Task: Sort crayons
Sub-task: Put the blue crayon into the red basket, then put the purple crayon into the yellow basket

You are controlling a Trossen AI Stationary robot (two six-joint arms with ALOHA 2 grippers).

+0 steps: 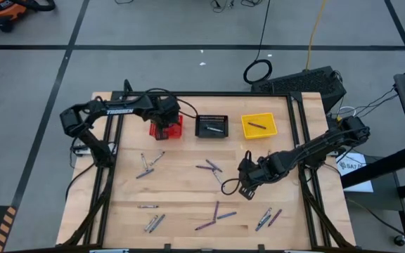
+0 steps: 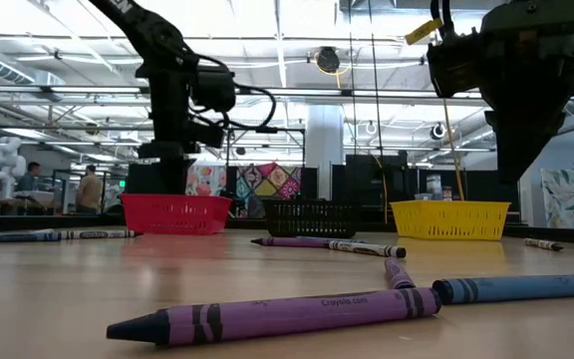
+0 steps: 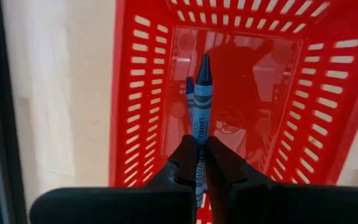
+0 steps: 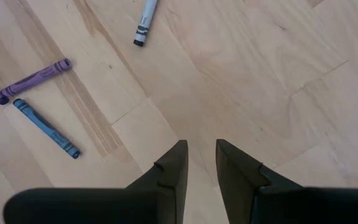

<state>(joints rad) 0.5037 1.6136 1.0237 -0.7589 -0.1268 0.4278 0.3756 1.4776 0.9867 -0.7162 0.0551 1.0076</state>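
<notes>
My left gripper (image 1: 166,121) hangs over the red basket (image 3: 142,93) at the table's far left, shut on a blue crayon (image 3: 201,102) that lies roughly level. A second blue tip (image 3: 189,84) shows just beside it. My right gripper (image 4: 201,149) stands open over bare wood right of the table's middle (image 1: 247,177), with nothing between its fingers. Near it lie a grey crayon (image 4: 145,22), a purple one (image 4: 36,78) and a blue one (image 4: 45,129), all flat on the wood. My left gripper pinches the blue crayon's middle between its two fingers. The fingers point steeply down from above, and the crayon runs across them, not along. Its pointed end (image 3: 204,62) sticks out sideways from the fingertips, above the basket's floor.
A black basket (image 1: 211,126) and a yellow basket (image 1: 259,125), each with a crayon inside, stand right of the red one along the far edge. Loose crayons lie at the left (image 1: 146,165), the middle (image 1: 209,167) and near the front edge (image 1: 216,214), (image 1: 267,218).
</notes>
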